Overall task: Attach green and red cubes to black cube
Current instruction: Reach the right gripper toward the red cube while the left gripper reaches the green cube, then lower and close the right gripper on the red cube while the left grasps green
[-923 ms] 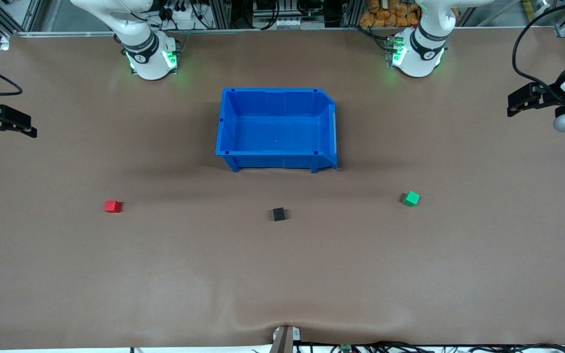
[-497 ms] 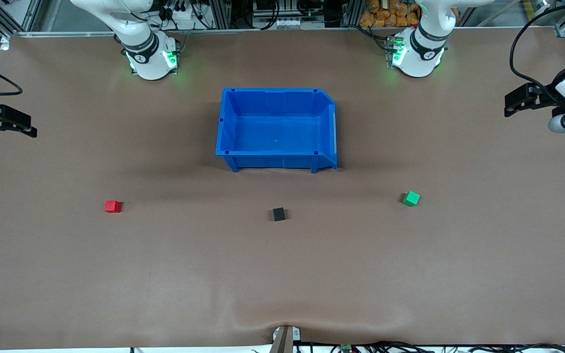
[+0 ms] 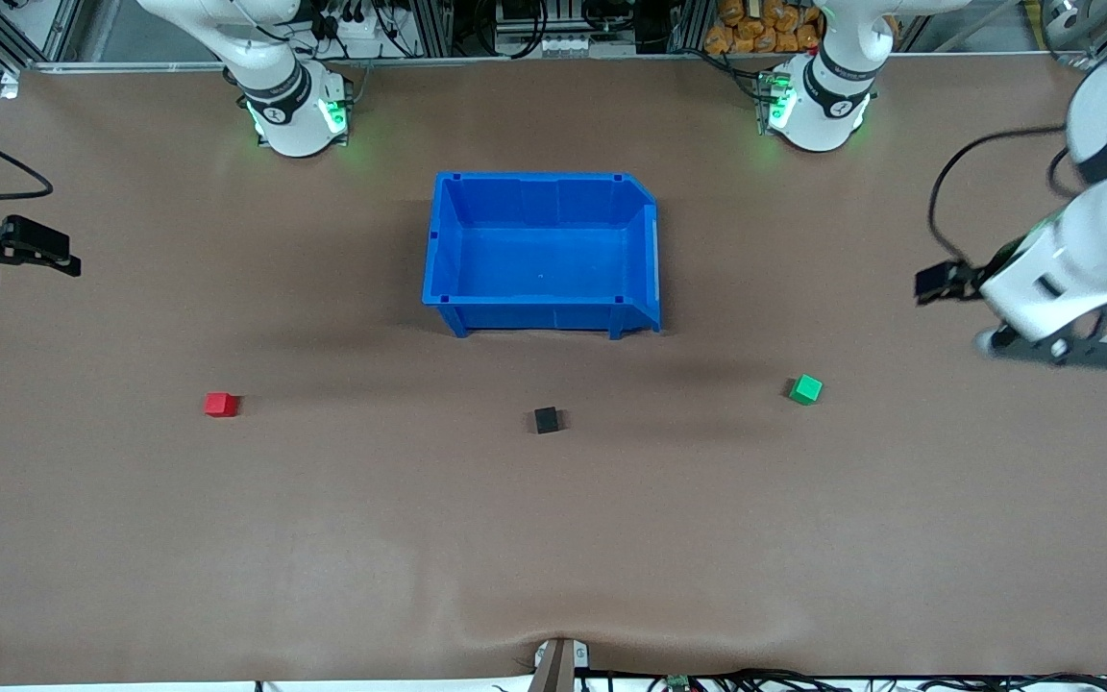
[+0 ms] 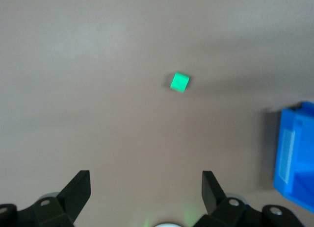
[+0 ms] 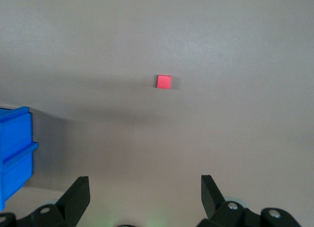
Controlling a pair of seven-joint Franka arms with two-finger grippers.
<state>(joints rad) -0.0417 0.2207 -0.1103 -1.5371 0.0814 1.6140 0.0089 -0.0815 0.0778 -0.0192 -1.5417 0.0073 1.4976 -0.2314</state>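
1. Take the blue bin (image 3: 542, 252) as your reference point. It stands on the brown counter (image 3: 553, 538) midway between the two arm bases, and its inside shows bare blue plastic.
2. Find the black cube (image 3: 546, 420) on the counter, nearer to the front camera than the bin and roughly in line with the bin's middle.
3. Find the green cube (image 3: 805, 389) toward the left arm's end of the counter from the bin, also nearer to the front camera than the bin. It sits well apart from the black cube.
4. Find the red cube (image 3: 220, 405) toward the right arm's end of the counter from the bin, nearer to the front camera than the bin. It also sits well apart from the black cube.
5. Note that all three cubes rest on the counter and none touches another.
6. Check the left gripper (image 4: 145, 188). It hangs over bare counter toward the left arm's end from the bin, with the green cube in its wrist view; its jaws are spread wide and grasp nothing.
7. Check the right gripper (image 5: 142, 188). It hangs over the counter's edge toward the right arm's end from the bin, with the red cube in its wrist view; its jaws are released and grasp nothing.
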